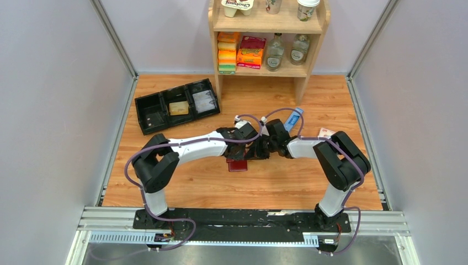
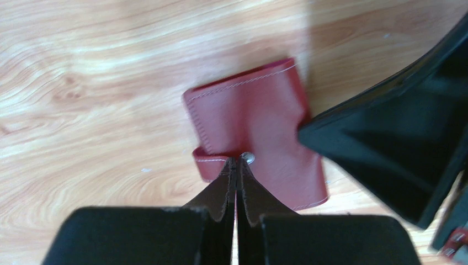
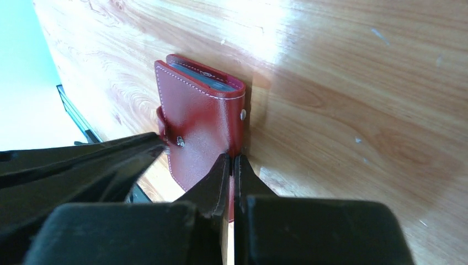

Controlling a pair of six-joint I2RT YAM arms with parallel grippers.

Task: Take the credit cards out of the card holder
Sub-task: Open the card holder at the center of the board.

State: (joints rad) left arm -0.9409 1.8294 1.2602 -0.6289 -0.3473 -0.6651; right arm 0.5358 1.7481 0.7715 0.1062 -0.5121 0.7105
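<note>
The dark red card holder (image 1: 238, 164) is held folded above the wooden floor, between both grippers. In the left wrist view my left gripper (image 2: 237, 160) is shut, its tips pinching the snap tab by the metal stud of the card holder (image 2: 259, 116). In the right wrist view my right gripper (image 3: 233, 158) is shut on the side edge of the card holder (image 3: 196, 116). Pale blue-grey sleeves (image 3: 205, 78) show at its top edge. The credit cards are hidden inside. In the top view the left gripper (image 1: 246, 152) and right gripper (image 1: 264, 153) meet just above it.
A black compartment tray (image 1: 149, 113) with a tan block (image 1: 178, 108) lies at the back left. A long blue box (image 1: 293, 118) and a pink-white small box (image 1: 325, 132) lie behind the right arm. A wooden shelf (image 1: 302, 83) stands at the back.
</note>
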